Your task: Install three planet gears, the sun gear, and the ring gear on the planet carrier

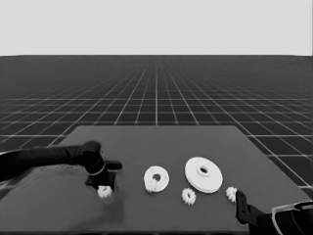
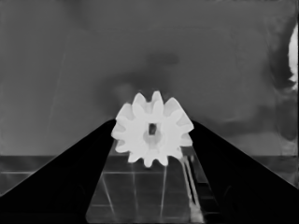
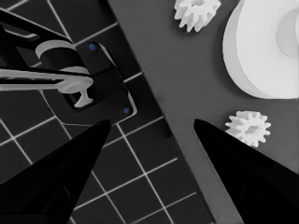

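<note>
Dark bench (image 1: 161,215) on a gridded floor (image 1: 156,98), pale band above the horizon.

Left gripper (image 1: 104,192) low over the bench's left part, fingers (image 2: 70,177) closed onto a gear (image 2: 152,135); the teeth sit between both wedges in the left wrist view. Cannot tell whether the gear touches the bench.

Smaller round part (image 1: 156,179) at centre front, a gear (image 1: 154,185) lying on it beside its open hole. Larger round part (image 1: 203,174) just to its right, apart from it. A loose gear (image 1: 189,196) in front, between the two round parts. Another gear (image 1: 231,194) near the right front, just beside the right gripper (image 1: 240,208).

Right gripper parked at the bench's right front corner, fingers (image 3: 60,177) spread wide, nothing between them. Dark machinery (image 3: 88,84) with blue lights shows past the bench edge.
</note>
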Robot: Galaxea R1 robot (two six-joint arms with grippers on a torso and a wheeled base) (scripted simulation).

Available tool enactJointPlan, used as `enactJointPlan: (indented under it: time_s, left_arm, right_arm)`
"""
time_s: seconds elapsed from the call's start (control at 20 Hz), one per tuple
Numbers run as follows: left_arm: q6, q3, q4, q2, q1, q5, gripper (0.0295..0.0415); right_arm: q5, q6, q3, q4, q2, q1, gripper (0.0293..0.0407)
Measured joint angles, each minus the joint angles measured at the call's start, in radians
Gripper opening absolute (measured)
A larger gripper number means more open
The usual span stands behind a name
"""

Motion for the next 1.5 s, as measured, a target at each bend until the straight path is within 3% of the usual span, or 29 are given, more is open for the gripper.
enactJointPlan:
  time_s: [0.15, 0.4, 0.55, 0.75, 0.9, 1.0, 1.1, 1.4, 1.5]
  left_arm:
    - [-0.014, 0.024, -0.071, -0.008, -0.076, 0.016, 0.0312]
    - [-0.015, 0.027, -0.089, -0.009, -0.093, 0.019, 0.0312]
    - [0.019, -0.563, -0.143, 0.536, -0.146, 0.025, 0.0312]
    - [0.142, -0.830, -0.155, 0.692, -0.149, 0.006, 0.0312]
    - [0.160, -0.867, -0.156, 0.710, -0.149, 0.004, 0.0312]
    - [0.199, -0.938, -0.071, 0.734, -0.054, -0.040, 0.0312]
    - [0.220, -0.977, -0.045, 0.747, -0.020, -0.059, 0.0312]
    - [0.231, -0.998, -0.033, 0.754, -0.006, -0.070, 0.0312]
    - [0.231, -0.998, -0.032, 0.754, -0.006, -0.070, 0.0371]
  right_arm:
    - [0.000, 0.000, 0.000, 0.000, 0.000, 0.000, 0.0385]
    - [0.000, 0.000, 0.000, 0.000, 0.000, 0.000, 0.0385]
    - [0.000, 0.000, 0.000, 0.000, 0.000, 0.000, 0.0385]
    - [0.000, 0.000, 0.000, 0.000, 0.000, 0.000, 0.0385]
    - [0.000, 0.000, 0.000, 0.000, 0.000, 0.000, 0.0385]
    - [0.000, 0.000, 0.000, 0.000, 0.000, 0.000, 0.0385]
    - [0.000, 0.000, 0.000, 0.000, 0.000, 0.000, 0.0385]
    - [0.000, 0.000, 0.000, 0.000, 0.000, 0.000, 0.0385]
    - [0.000, 0.000, 0.000, 0.000, 0.000, 0.000, 0.0385]
